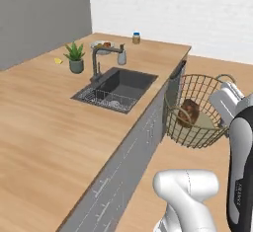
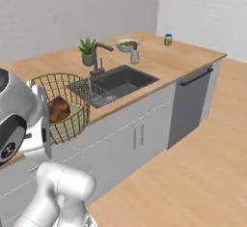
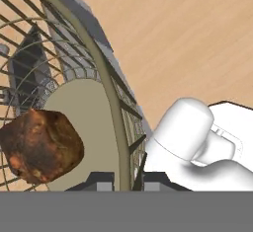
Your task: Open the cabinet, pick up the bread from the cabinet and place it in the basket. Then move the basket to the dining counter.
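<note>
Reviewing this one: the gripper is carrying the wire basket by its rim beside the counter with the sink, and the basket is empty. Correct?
Not quite: the basket is not empty. The bread lies inside on its bottom, as the hand view shows plainly. The rest holds: the gripper clamps the rim, beside the counter with the sink.

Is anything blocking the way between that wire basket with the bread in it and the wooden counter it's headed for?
Nothing visible does. The basket, bread inside, hangs off the floor at the claw, beside the counter's edge. The near stretch of wood is bare; the sink and plant sit farther along.
</note>
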Available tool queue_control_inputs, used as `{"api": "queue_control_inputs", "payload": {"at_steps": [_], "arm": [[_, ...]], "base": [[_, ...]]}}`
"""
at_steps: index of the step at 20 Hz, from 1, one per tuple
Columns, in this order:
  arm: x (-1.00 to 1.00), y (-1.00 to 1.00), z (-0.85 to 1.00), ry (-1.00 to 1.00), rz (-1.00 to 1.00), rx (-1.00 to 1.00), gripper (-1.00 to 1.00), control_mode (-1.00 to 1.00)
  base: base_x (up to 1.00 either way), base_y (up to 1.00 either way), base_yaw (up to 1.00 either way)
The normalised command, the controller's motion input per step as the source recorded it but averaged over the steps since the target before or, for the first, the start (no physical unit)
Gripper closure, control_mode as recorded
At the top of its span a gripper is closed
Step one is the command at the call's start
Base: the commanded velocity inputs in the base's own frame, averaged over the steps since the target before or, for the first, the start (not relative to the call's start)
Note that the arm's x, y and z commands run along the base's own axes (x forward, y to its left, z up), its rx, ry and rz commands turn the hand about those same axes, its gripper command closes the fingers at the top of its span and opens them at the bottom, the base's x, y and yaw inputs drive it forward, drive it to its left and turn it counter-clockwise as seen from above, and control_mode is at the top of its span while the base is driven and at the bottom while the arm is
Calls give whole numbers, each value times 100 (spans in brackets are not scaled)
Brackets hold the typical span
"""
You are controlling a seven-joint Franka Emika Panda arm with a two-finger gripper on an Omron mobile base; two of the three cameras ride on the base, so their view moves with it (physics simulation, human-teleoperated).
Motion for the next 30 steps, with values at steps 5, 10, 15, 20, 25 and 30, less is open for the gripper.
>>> {"api": "queue_control_inputs", "payload": {"at_steps": [5,10,15,20,25,30], "arm": [[0,0,0,0,0,0,100,100],[0,0,0,0,0,0,100,100],[0,0,0,0,0,0,100,100],[0,0,0,0,0,0,100,100],[0,0,0,0,0,0,100,100],[0,0,0,0,0,0,100,100]], "base": [[20,-3,100],[22,-17,95],[74,-21,57],[52,-17,1],[24,0,5],[25,-1,23]]}}
